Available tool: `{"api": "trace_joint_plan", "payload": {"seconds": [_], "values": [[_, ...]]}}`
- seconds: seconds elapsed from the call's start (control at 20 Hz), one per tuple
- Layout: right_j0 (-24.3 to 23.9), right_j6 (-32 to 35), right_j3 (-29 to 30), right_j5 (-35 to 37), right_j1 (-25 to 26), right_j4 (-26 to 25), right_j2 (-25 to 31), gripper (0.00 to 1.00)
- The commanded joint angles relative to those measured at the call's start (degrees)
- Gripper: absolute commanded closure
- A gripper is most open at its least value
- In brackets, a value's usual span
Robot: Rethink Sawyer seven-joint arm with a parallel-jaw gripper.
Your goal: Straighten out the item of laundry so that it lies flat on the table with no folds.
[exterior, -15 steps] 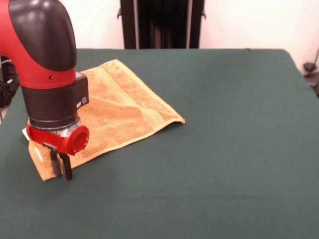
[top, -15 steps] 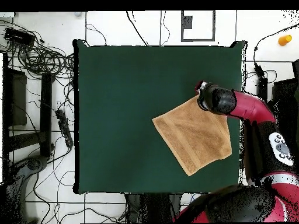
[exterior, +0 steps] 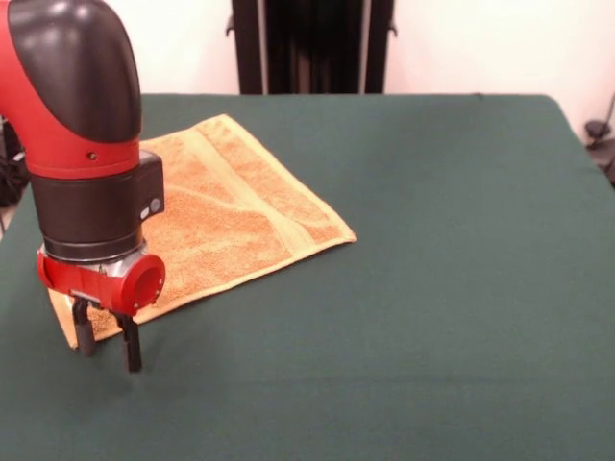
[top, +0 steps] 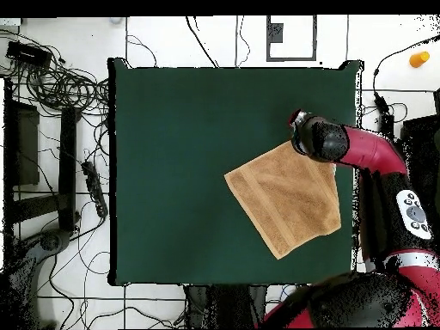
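One golden-orange terry hand towel (exterior: pixel 226 216) lies spread on the dark green table (exterior: pixel 452 288) as we look from the front. The Sawyer arm (exterior: pixel 82 125) stands over the towel's nearest corner, and its gripper (exterior: pixel 104 348) hangs with the two black fingers (exterior: pixel 130 346) apart, widely spread and holding nothing. One fingertip sits over the towel's corner and the other just off it above bare tabletop; whether either touches the cloth we cannot tell. From the gripper the towel runs away and off to one side, toward the table's far edge. A woven band (exterior: pixel 298 230) crosses it near the edge farthest from the gripper, and the surface looks smooth, with no fold we can make out.

From overhead, the towel (top: pixel 288 199) shows as a near-square set on the diagonal, all four corners laid out, close to the table's (top: pixel 189 129) edge on the robot's side. The gripper itself is hidden beneath the arm's wrist (top: pixel 320 140), which covers the corner it attends.

We judge the straightening almost finished or done, the corner apparently released. The next move calls for a straight lift clear of the cloth, without dragging the corner back over itself.
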Motion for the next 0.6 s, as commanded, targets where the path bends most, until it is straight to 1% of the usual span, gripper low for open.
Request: {"api": "trace_joint_plan", "payload": {"seconds": [0.05, 0.2, 0.4, 0.5, 0.6], "values": [[1.01, -15.24, 0.47, 4.17, 0.59, -1.89, 7.66, 0.00], [1.38, -13.82, 2.23, 7.18, -2.47, -0.92, 7.01, 0.00], [1.54, -12.95, 3.31, 8.28, -3.53, -0.83, 5.97, 0.00], [0.84, -12.56, 5.88, 8.18, -5.15, -0.63, 5.72, 0.00], [0.43, -11.82, 8.79, 9.38, -8.23, 0.00, 4.99, 0.00]]}}
